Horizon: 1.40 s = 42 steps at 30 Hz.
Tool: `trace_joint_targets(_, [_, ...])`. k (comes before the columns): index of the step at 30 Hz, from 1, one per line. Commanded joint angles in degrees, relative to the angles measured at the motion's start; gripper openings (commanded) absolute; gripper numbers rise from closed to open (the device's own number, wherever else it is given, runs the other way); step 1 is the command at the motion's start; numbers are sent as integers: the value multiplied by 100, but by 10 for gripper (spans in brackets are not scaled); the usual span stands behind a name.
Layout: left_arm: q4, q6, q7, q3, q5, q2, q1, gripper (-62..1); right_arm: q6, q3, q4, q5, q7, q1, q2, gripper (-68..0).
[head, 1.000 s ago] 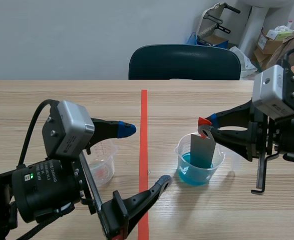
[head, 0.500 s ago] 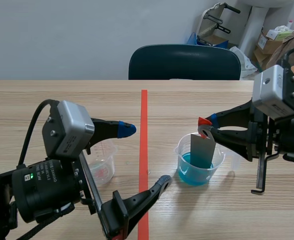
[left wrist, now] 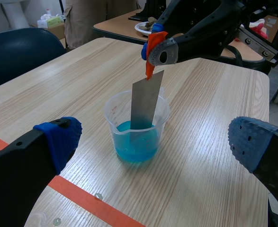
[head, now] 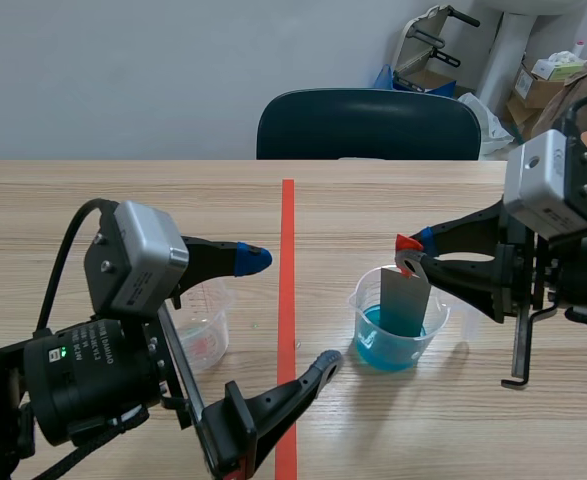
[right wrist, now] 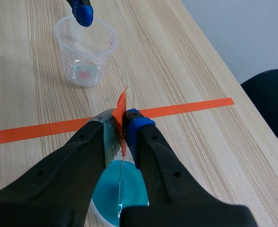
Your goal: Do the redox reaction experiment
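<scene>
A clear beaker (head: 398, 330) of blue liquid (left wrist: 136, 146) stands right of the red tape line. My right gripper (head: 409, 250) is shut on the orange-tagged top of a grey metal strip (head: 404, 305), which hangs upright with its lower end dipped in the blue liquid (right wrist: 117, 189). The same strip (left wrist: 145, 101) shows in the left wrist view, held by the right gripper's fingers (left wrist: 160, 47). My left gripper (head: 288, 315) stands open left of the beaker, nothing between its fingers. A second clear beaker (head: 205, 325) with a pinkish spot in its bottom sits behind the left arm.
The second beaker (right wrist: 85, 49) lies beyond the tape line (right wrist: 34, 130) in the right wrist view. A dark blue chair (head: 368, 125) stands at the table's far edge. Boxes and clutter sit at the back right, off the table.
</scene>
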Motion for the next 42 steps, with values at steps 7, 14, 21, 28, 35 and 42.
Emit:
trace_joint_targets(7, [66,11,-74,11,-74,42,-15,14,44,39,42,33,42,83,61,-669])
trace_joint_targets(14, [66,11,-74,11,-74,42,-15,14,44,39,42,33,39,83,61,-669])
trace_joint_targets(21, [66,11,-72,11,-74,42,-15,14,44,39,42,33,39,83,61,-669])
trace_joint_targets(28, [66,11,-72,11,-74,42,-15,14,44,39,42,33,39,83,61,-669])
trace_joint_targets(35, [66,11,-22,11,-74,42,-15,14,44,39,42,33,39,83,61,-669])
trace_joint_targets(42, [66,11,236,11,-74,42,-15,14,44,39,42,33,39,83,61,-669])
